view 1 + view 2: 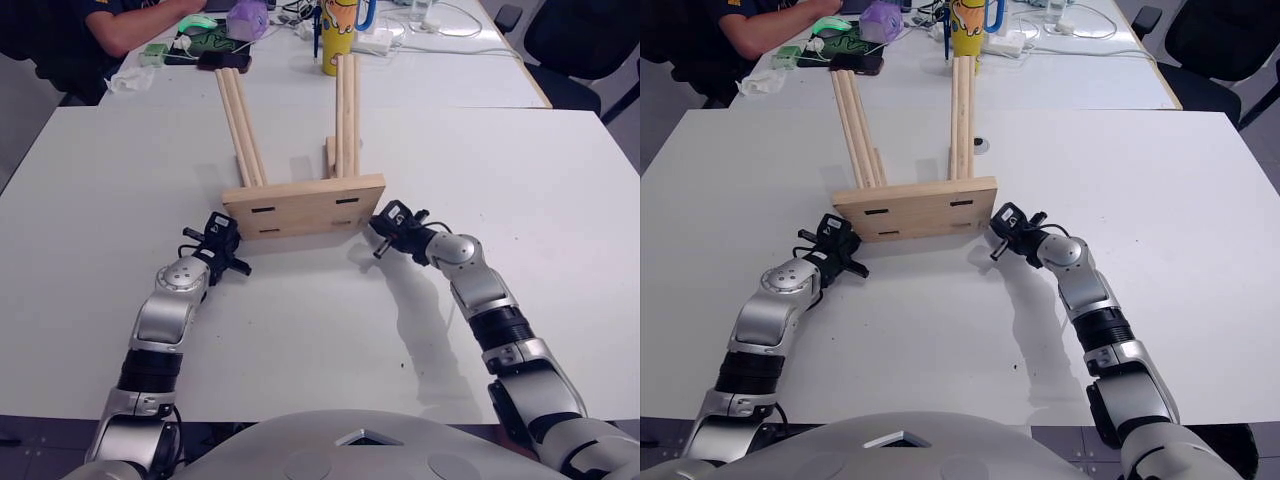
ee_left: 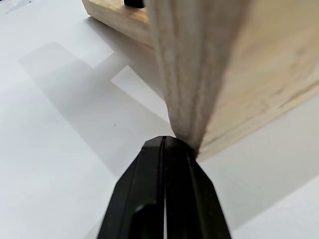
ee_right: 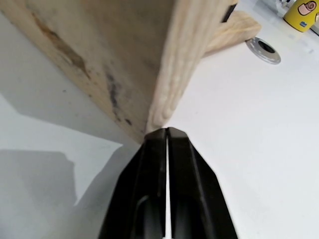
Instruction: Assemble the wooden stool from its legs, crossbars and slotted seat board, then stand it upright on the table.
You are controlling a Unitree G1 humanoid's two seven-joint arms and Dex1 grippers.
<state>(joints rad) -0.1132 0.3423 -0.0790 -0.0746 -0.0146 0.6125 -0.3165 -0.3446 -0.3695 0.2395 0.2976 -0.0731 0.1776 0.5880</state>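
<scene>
The stool lies on its side at the centre of the white table. Its seat board faces me and its legs point toward the top of the frame. My left fingers and right fingers are each pressed together, tips touching the board's lower left and right corners. I judge this brackets the seat for tipping it upright.

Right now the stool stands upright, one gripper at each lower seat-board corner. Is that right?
No: the stool lies on its side, legs pointing away, left gripper and right gripper at the lower seat-board corners, as the left eye view shows.
</scene>
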